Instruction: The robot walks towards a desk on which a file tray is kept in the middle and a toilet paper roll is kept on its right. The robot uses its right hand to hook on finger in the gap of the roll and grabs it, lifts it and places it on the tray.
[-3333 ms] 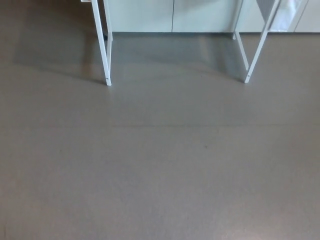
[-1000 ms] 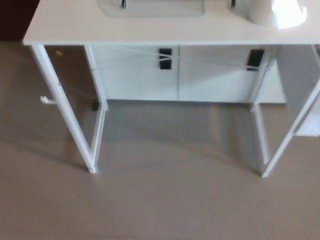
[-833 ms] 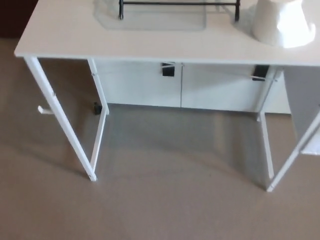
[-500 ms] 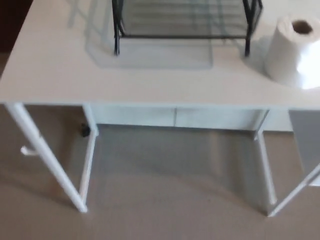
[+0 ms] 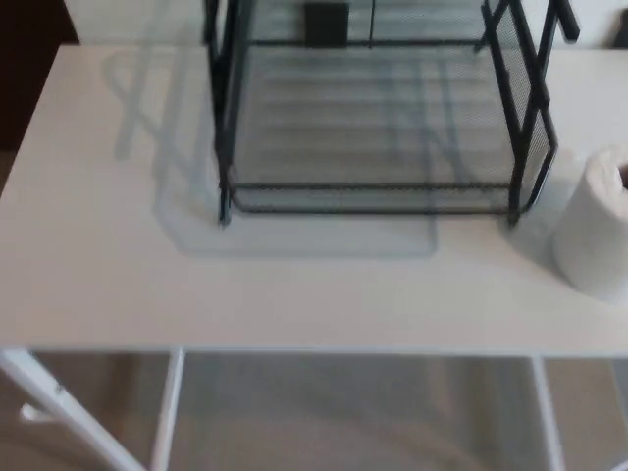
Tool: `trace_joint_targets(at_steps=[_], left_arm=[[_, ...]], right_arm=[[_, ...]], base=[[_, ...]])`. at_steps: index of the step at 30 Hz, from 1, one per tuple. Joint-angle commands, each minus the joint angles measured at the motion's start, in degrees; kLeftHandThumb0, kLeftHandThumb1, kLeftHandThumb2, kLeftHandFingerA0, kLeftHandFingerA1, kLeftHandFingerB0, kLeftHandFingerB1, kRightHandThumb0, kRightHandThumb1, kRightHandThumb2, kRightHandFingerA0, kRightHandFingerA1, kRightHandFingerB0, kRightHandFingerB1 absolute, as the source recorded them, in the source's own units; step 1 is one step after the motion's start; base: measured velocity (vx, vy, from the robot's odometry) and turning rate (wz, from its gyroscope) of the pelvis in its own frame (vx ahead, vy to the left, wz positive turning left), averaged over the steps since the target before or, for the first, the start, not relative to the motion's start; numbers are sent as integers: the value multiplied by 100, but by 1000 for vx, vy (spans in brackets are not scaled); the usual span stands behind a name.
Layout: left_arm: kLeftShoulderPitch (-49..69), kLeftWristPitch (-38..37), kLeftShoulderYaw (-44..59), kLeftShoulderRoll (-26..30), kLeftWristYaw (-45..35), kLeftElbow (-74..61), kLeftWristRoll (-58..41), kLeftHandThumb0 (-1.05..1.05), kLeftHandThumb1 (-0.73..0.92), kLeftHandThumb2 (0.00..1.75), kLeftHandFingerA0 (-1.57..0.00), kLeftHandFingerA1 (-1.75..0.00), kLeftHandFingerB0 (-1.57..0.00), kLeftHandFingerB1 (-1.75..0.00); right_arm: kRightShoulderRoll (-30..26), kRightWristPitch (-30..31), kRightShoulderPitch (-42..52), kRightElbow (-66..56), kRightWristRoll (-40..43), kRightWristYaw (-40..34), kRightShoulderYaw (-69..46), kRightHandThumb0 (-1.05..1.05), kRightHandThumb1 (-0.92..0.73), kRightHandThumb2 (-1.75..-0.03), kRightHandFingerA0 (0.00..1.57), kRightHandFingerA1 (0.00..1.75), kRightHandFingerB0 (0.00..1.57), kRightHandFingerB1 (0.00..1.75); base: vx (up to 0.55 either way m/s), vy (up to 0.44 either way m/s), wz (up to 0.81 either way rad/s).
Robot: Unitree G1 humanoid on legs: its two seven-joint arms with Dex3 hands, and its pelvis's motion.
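A black wire-mesh file tray (image 5: 373, 128) stands in the middle of the white desk (image 5: 118, 275), its open front facing me. To its right a white toilet paper roll (image 5: 597, 231) stands upright near the desk's front right, partly cut off by the picture's right edge. Neither of my hands nor any part of my arms shows in the head view.
The desk's front edge (image 5: 294, 350) crosses the lower part of the picture, with white legs (image 5: 59, 417) and grey floor below it. A dark area lies past the desk's left edge at the top left.
The camera has moved closer and tilted up: mostly floor at first, then the desk rising into view. The tray and roll now sit lower and larger in the picture.
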Motion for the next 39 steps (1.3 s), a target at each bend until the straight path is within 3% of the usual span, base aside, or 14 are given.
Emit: trace_joint_targets(at_steps=[1, 6, 7, 8, 10, 16, 17, 18, 19, 31, 32, 33, 38, 39], left_arm=[[110, -156, -8, 54, 13, -118, 9, -94, 92, 119, 0, -7, 0, -4], [48, -68, 99, -9, 93, -78, -75, -94, 92, 118, 0, -5, 0, -3], [60, -107, 60, 7, 85, -65, -26, -80, 92, 80, 0, 0, 0, 0], [86, -144, 4, 27, 72, -77, 35, -93, 92, 119, 0, -7, 0, -4], [159, -64, 21, 16, 46, -298, -18, -95, 92, 119, 0, -8, 0, -3], [15, -123, -17, 61, 124, -85, 25, -94, 92, 119, 0, -9, 0, -4], [-28, -143, 8, 61, 110, -5, -3, -95, 92, 119, 0, -8, 0, -3], [-41, -223, -12, 71, 89, 53, 20, -80, 92, 82, 0, 0, 0, 0], [-42, -288, -44, 80, 81, 86, 55, -95, 92, 120, 0, -8, 0, -3], [-52, -100, -16, 67, 152, -52, -5, -94, 91, 119, 0, -9, 0, -4], [-34, -83, -21, 62, 162, -93, 1, -80, 92, 81, 0, 0, 0, 0], [-8, -65, -29, 57, 168, -145, 8, -85, 83, 106, 0, -1, 0, 0], [-55, -89, -69, 96, 153, -105, 46, -83, 92, 82, 0, 0, 0, 0], [-63, -86, -47, 88, 147, -115, 16, -97, 92, 121, 0, -9, 0, -4]], right_arm=[[-74, -72, -92, 254, -33, -59, -7, -49, -59, -77, 4, 35, 0, 1], [-18, 175, -243, 369, 182, -26, -248, -54, -58, -82, 1, 44, 0, 0], [16, 22, -226, 410, 151, -112, -259, -47, -58, -81, 2, 41, 0, 6], [15, -244, -168, 432, -26, -168, -121, -59, -56, -82, 1, 46, 0, 3], [-21, 3, -190, 255, 11, -171, -125, -50, -69, -60, 22, 46, 0, 4], [-59, 122, -211, 168, 104, -111, -192, -48, -53, -79, 0, 25, 0, 7], [-87, 225, -310, 319, 115, -95, -206, -42, -64, -59, 0, 23, 0, 13], [-92, 245, -347, 403, 159, -64, -247, -40, -64, -59, 0, 23, 0, 11], [-53, 26, -289, 423, 203, -30, -304, -43, -55, -79, 0, 28, 0, 5], [-81, -469, -365, 581, -69, -182, -92, -46, -50, -77, 0, 31, 0, 9], [-87, -431, -378, 597, -51, -165, -94, -47, -52, -75, 3, 35, 0, 10], [-98, -389, -360, 553, -91, -175, -47, -52, -54, -79, 3, 45, 0, 9], [-249, 77, -393, 279, -128, 25, 153, -50, -60, -81, 3, 35, 0, 8], [-209, 306, -452, 249, 45, -17, -3, -46, -62, -81, 3, 31, 2, 12]], base=[[376, -209, -8], [203, -86, -5], [148, -22, -11], [149, -15, -17], [127, 65, -11], [60, 189, -2], [0, 0, 0], [34, 55, 11], [0, 0, 0], [1, -6, 1], [0, 0, 0], [0, 0, 0], [0, 0, 0], [0, 0, 0]])
